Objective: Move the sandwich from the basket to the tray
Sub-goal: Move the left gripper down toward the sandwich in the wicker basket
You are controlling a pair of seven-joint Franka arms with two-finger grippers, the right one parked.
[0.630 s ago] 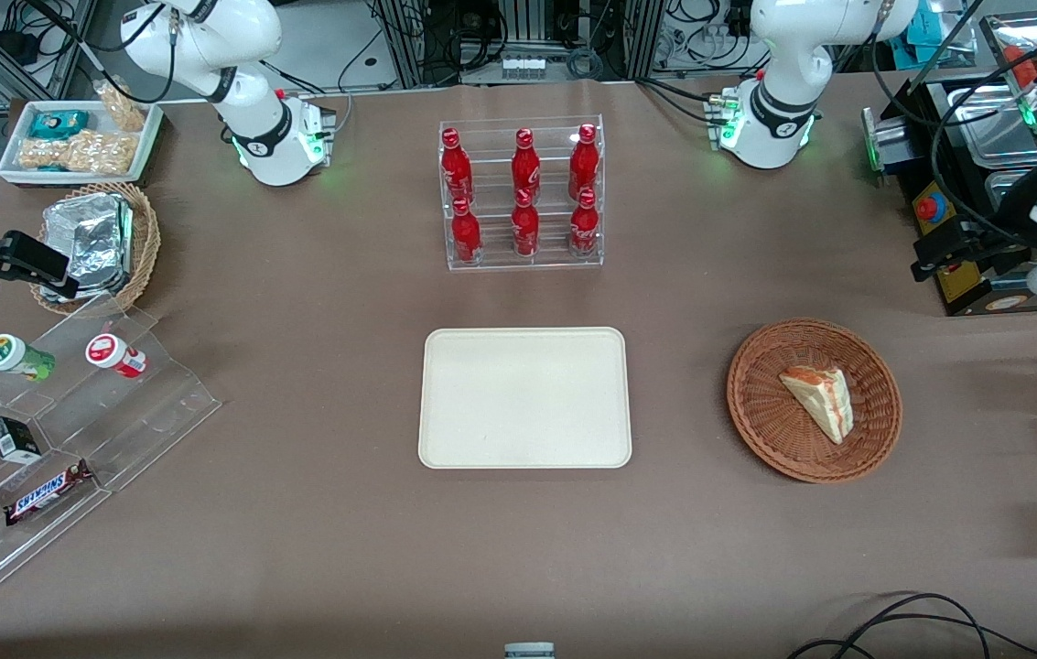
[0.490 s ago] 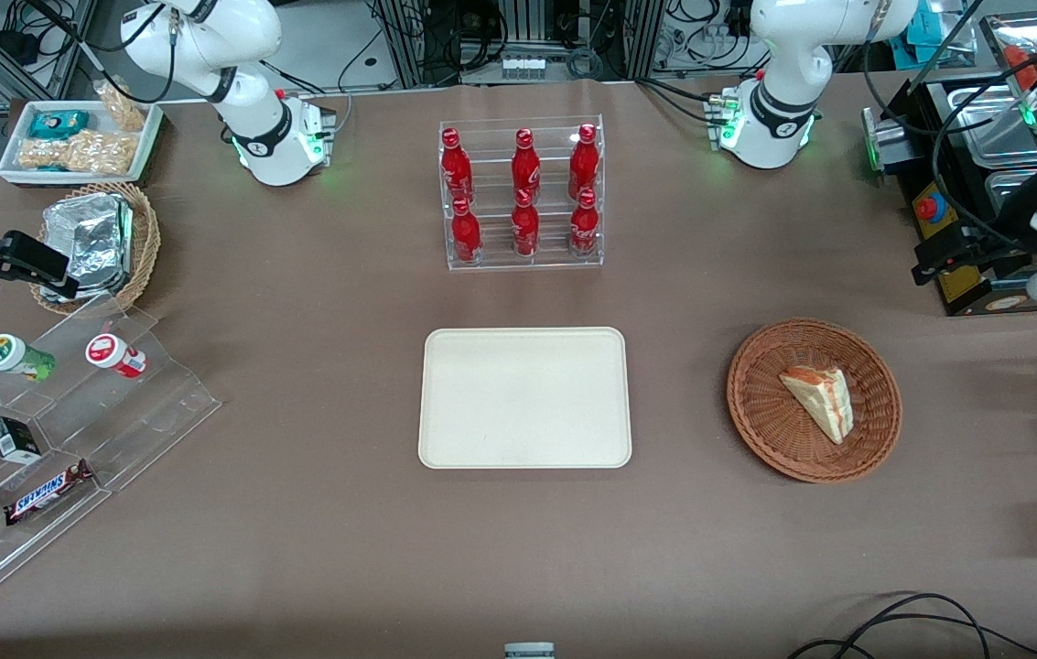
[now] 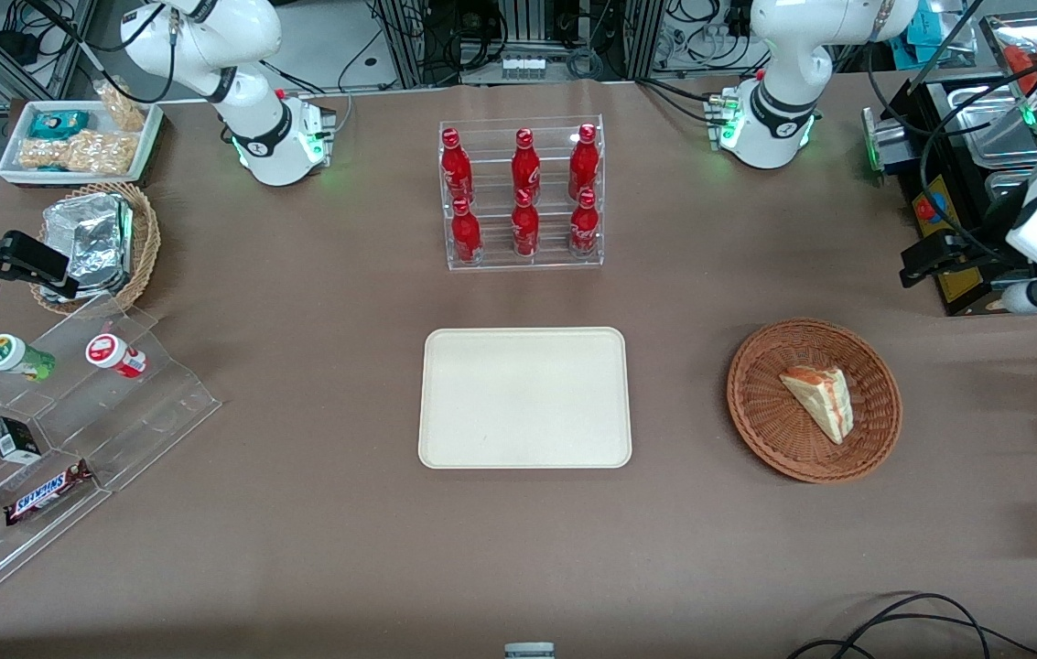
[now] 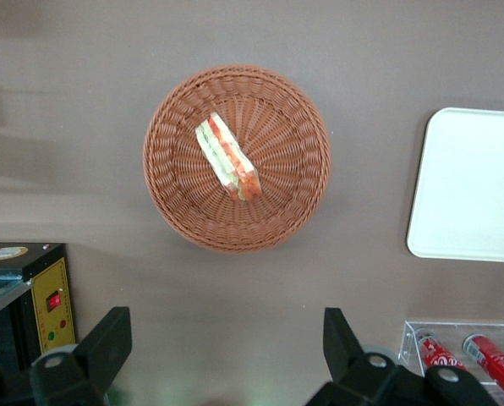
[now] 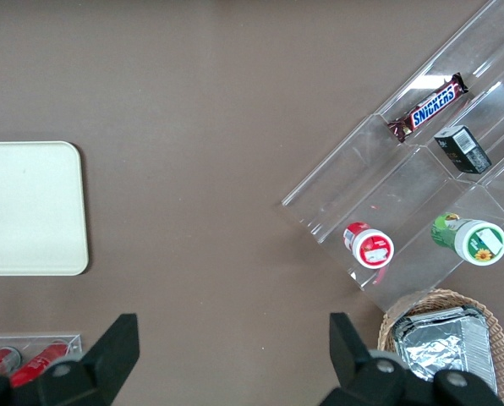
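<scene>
One sandwich [image 4: 227, 157] in one basket [image 4: 178, 210]; claw [image 4: 224, 353] spread above.

A brown cloth-like covering [image 3: 317, 302] spreads over the whole table, lying flat with faint creases and soft shadows toward the working arm's end. At the table's edge farthest from the front camera stand metal frame rails [image 3: 408, 41] hung with tangled black cables [image 3: 472, 32]. Loose black cables [image 3: 902, 622] trail over the table edge nearest the front camera. Lighting is even and diffuse from above, with green indicator glow on the covering near the arm bases.
</scene>
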